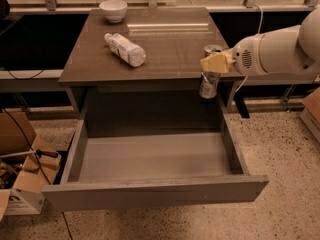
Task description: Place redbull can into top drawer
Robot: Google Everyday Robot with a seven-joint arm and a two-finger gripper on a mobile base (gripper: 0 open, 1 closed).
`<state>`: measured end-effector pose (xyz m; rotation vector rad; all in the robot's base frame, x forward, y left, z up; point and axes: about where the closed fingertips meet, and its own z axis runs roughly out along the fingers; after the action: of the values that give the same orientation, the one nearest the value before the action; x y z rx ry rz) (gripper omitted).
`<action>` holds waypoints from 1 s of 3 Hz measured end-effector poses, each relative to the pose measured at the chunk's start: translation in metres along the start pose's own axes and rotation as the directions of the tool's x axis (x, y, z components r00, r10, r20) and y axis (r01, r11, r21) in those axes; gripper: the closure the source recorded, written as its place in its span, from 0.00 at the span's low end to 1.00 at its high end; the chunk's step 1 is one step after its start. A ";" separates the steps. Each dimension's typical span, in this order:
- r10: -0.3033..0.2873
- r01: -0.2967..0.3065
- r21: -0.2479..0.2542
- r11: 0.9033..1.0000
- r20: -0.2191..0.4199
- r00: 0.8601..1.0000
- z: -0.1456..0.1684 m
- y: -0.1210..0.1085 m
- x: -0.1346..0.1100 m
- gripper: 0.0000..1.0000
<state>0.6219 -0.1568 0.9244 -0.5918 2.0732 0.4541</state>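
Note:
The redbull can [209, 81] is slim and silvery with dark patches and a shiny top. My gripper [215, 63] is shut on it near its upper part and holds it upright in the air at the table's front right edge, above the back right corner of the top drawer [155, 156]. The drawer is pulled fully out, grey inside, with nothing in it. My white arm [275, 51] reaches in from the right.
A clear plastic bottle with a white label [125, 49] lies on the brown table [165, 49]. A white bowl [113, 10] stands at the table's back left. Cardboard boxes [22, 184] sit on the floor at the left, and another box [312, 111] at the right.

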 end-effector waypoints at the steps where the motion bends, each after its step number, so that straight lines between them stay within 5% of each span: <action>1: -0.039 0.040 0.004 0.999 -0.022 0.999 0.018 -0.003 0.014 1.00; 3: -0.006 0.013 -0.093 0.996 0.071 0.997 0.055 0.011 0.082 1.00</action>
<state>0.6131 -0.1385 0.8272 -0.6315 1.9901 0.5608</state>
